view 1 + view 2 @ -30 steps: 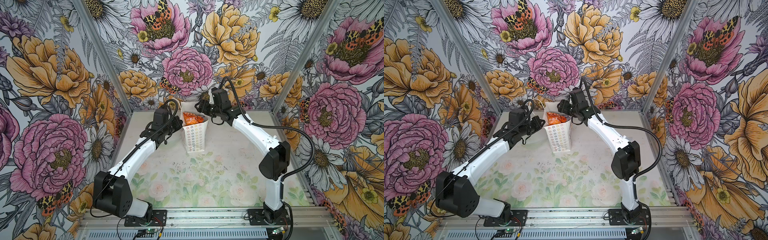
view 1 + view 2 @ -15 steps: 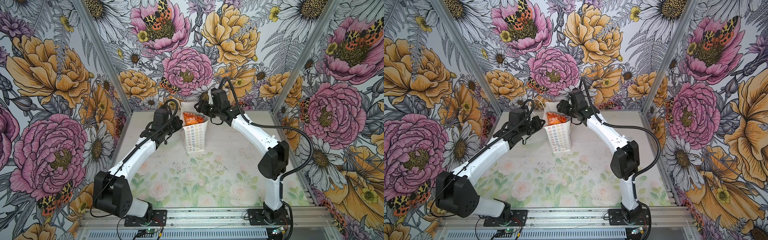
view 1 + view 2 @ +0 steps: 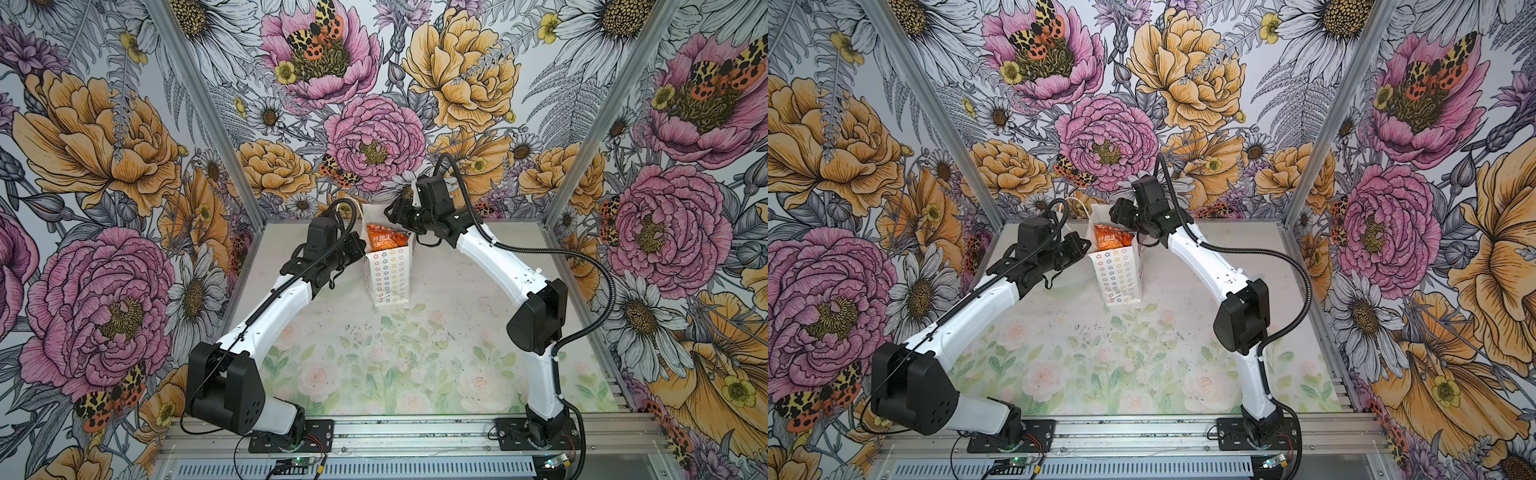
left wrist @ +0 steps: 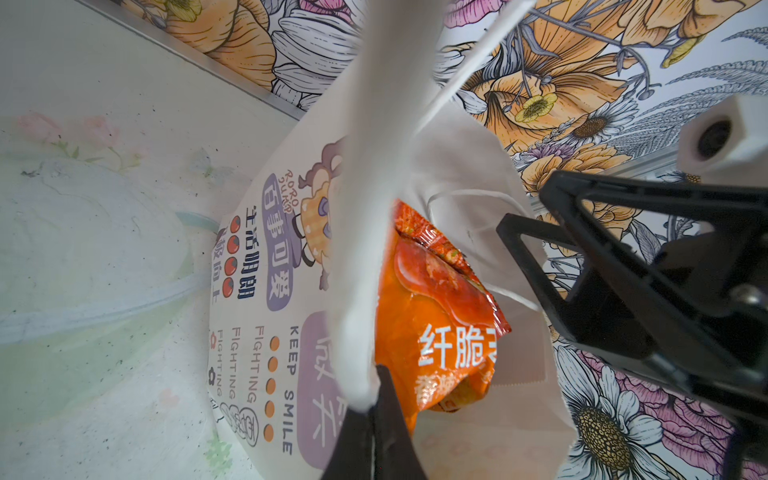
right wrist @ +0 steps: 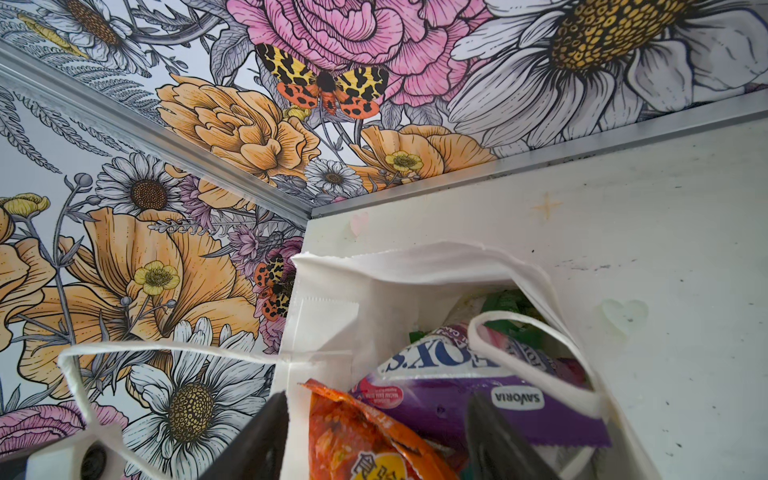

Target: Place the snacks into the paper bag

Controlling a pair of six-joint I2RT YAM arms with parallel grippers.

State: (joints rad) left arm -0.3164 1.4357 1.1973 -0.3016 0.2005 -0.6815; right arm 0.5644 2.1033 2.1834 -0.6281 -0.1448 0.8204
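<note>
The white paper bag (image 3: 390, 274) (image 3: 1121, 274) stands upright at the back of the table in both top views. An orange snack packet (image 3: 384, 240) (image 4: 436, 316) sticks out of its mouth. My left gripper (image 3: 360, 248) (image 4: 376, 376) is shut on the bag's left rim (image 4: 361, 208). My right gripper (image 3: 395, 215) (image 5: 378, 399) hangs open over the bag's mouth. Its fingers (image 5: 266, 436) stand wide on either side of the orange packet (image 5: 353, 436). Deeper in the bag lie a purple FOX'S packet (image 5: 457, 399) and a green packet (image 5: 507, 305).
The bag's string handles (image 5: 166, 351) loop loosely beside my right gripper. The back wall's metal rail (image 5: 582, 141) runs close behind the bag. The floral table mat (image 3: 395, 365) stretches towards the front between the two arm bases.
</note>
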